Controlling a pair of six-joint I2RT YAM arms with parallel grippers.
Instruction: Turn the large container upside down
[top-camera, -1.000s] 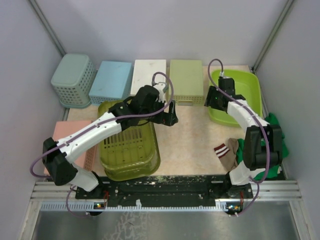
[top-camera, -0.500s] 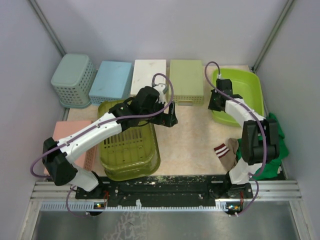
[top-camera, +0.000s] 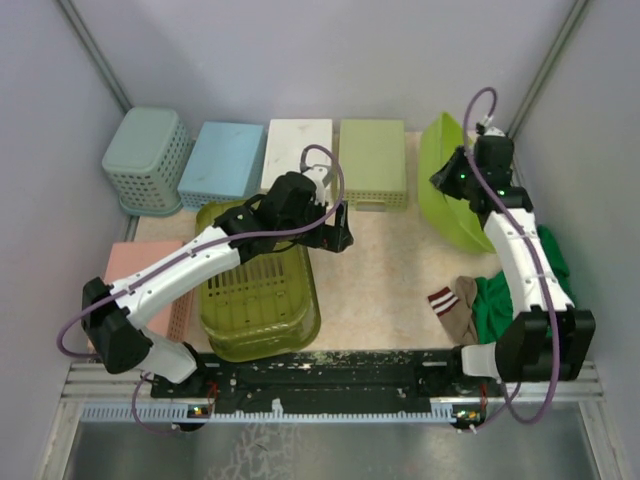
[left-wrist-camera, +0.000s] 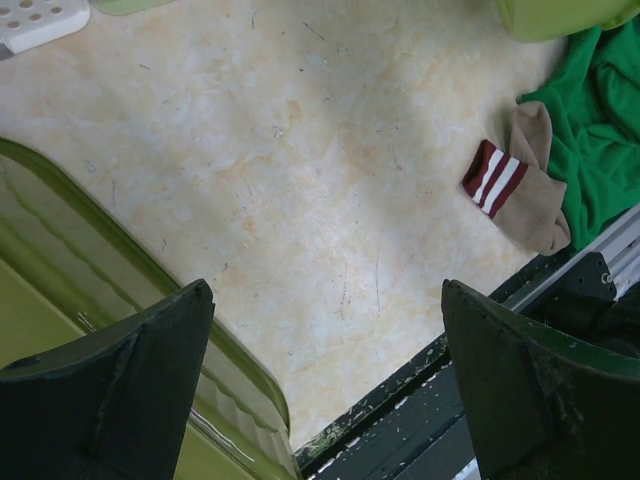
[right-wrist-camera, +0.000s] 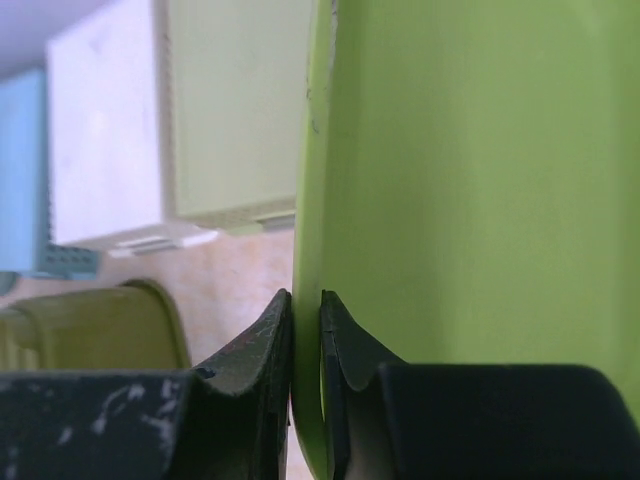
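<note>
Large container (top-camera: 447, 196) newly on edge, right end effector (right-wrist-camera: 305, 306) clamped on rim, left end effector (left-wrist-camera: 325, 292) apart.

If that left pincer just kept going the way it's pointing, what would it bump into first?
Most likely the bare tabletop: the left pincer is open and points down at it. One finger hangs over the rim of the olive basket and might catch it first; depth is unclear.
</note>
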